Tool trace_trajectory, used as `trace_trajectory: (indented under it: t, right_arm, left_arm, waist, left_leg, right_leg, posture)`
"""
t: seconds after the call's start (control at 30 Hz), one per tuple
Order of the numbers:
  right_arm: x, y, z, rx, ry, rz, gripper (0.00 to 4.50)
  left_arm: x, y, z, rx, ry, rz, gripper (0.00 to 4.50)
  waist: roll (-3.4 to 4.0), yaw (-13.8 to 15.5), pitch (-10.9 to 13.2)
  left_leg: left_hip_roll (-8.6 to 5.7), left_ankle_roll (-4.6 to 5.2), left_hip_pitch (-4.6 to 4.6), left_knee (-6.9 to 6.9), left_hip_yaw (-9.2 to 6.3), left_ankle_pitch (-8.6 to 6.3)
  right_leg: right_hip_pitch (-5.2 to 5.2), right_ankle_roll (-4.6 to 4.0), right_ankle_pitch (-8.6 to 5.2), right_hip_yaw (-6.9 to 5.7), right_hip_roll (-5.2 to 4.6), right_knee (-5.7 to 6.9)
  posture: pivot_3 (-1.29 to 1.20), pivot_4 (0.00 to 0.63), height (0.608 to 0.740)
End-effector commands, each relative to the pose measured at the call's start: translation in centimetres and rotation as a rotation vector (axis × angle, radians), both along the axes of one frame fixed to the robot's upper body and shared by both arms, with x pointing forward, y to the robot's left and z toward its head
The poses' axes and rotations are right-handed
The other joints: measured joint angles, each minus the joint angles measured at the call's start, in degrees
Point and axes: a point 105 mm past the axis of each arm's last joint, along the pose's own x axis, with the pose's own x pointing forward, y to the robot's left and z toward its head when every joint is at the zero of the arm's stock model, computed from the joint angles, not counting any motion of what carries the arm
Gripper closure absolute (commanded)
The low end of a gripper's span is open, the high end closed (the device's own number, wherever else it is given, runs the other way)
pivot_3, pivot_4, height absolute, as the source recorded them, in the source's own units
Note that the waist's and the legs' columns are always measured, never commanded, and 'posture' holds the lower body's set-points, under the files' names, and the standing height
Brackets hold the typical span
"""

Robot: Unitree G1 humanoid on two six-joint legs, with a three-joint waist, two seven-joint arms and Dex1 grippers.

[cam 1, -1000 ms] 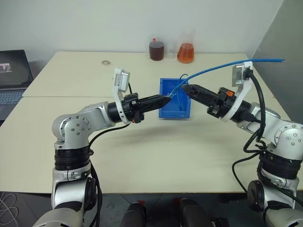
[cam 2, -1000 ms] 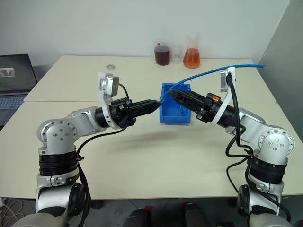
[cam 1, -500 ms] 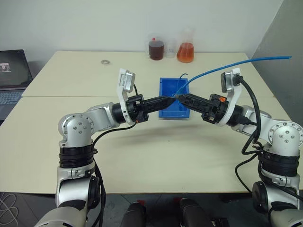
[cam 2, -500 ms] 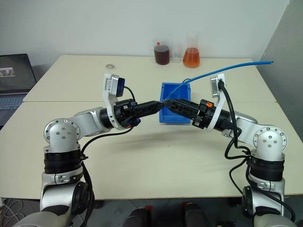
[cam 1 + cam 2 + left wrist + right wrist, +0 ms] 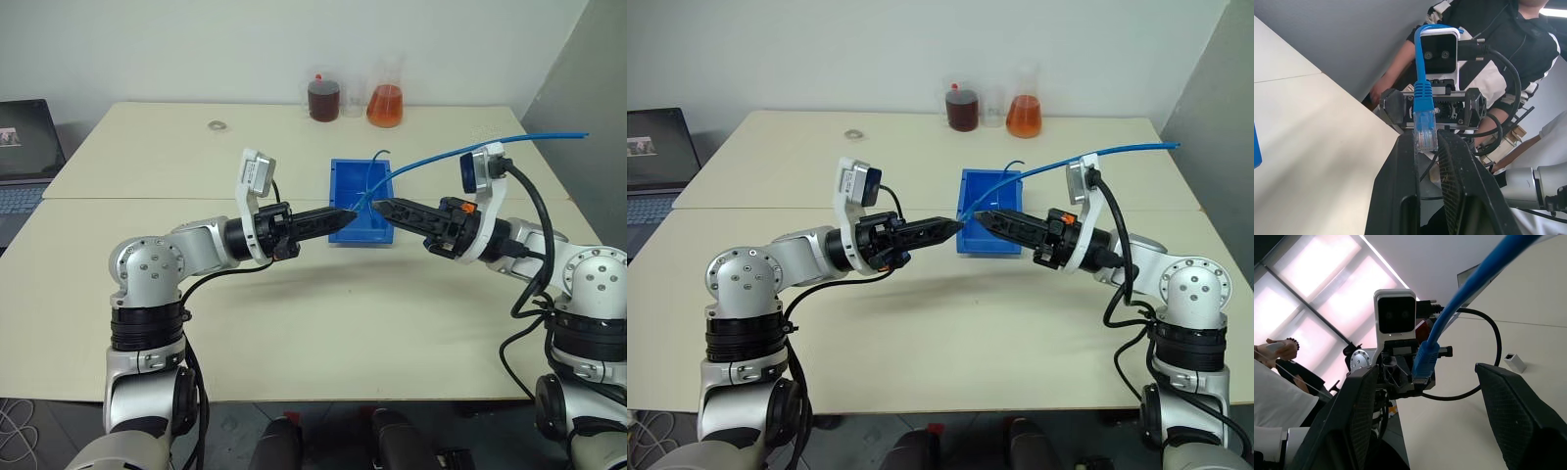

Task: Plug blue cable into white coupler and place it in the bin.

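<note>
Left gripper pinches the clear plug of the blue cable. Right gripper stands partly open, just beside the plug, above the bin.

**A Robot Test Lab**

The room looked like a lab. Plain cream tables were pushed together against a bare white wall. Two flasks of dark and orange liquid stood at the back, and a laptop sat open to one side.
</note>
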Motion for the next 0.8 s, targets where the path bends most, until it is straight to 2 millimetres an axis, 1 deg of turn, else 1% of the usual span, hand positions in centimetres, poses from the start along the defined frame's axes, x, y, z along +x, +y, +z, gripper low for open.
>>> trace_trajectory:
  t: [0.03,0.43,0.53,0.7,0.73,0.8]
  right_arm:
    - [-0.7,0.1,1.4,0.019,-0.05,0.041,1.19]
    - [-0.8,1.0,1.4,0.021,-0.047,0.074,1.19]
    - [-0.8,1.2,1.4,0.024,-0.047,0.081,1.65]
    - [-0.6,1.5,1.4,0.032,-0.046,0.082,2.89]
    - [-0.6,1.5,1.4,0.034,-0.046,0.082,3.03]
    - [-0.5,1.4,1.5,0.037,-0.045,0.082,3.52]
  left_arm:
    - [-0.9,-0.3,0.8,-0.009,-0.042,-0.046,4.25]
    - [-1.3,-0.5,0.7,-0.013,-0.04,-0.058,4.25]
    - [-1.3,-0.5,0.7,-0.013,-0.041,-0.058,4.25]
    - [-1.4,-0.6,0.6,-0.014,-0.038,-0.06,4.25]
    - [-1.4,-0.5,0.5,-0.015,-0.036,-0.06,4.25]
    - [-1.4,-0.5,0.4,-0.013,-0.034,-0.058,4.25]
  waist:
    - [0.0,0.0,0.0]
    - [0.0,0.01,0.0]
    - [0.0,0.02,0.0]
    - [0.0,0.04,0.0]
    - [0.0,0.05,0.0]
    - [0.0,0.05,0.0]
  left_leg:
    - [0.0,0.0,0.0,0.0,0.0,0.0]
    - [0.0,0.0,0.0,0.0,0.0,0.0]
    - [0.0,0.0,0.0,0.0,0.0,0.0]
    - [0.0,0.0,0.0,0.0,0.0,0.0]
    - [0.0,0.0,0.0,0.0,0.0,0.0]
    - [0.0,0.0,0.0,0.0,0.0,0.0]
  right_leg:
    - [0.0,0.0,0.0,0.0,0.0,0.0]
    - [0.0,0.0,0.0,0.0,0.0,0.0]
    - [0.0,0.0,0.0,0.0,0.0,0.0]
    - [0.0,0.0,0.0,0.0,0.0,0.0]
    - [0.0,0.0,0.0,0.0,0.0,0.0]
    - [0.0,0.0,0.0,-0.01,0.0,0.0]
  posture:
    - [0.0,0.15,0.74]
    - [0.0,0.15,0.74]
    - [0.0,0.15,0.74]
    - [0.0,0.15,0.74]
    - [0.0,0.15,0.74]
    - [0.0,0.15,0.74]
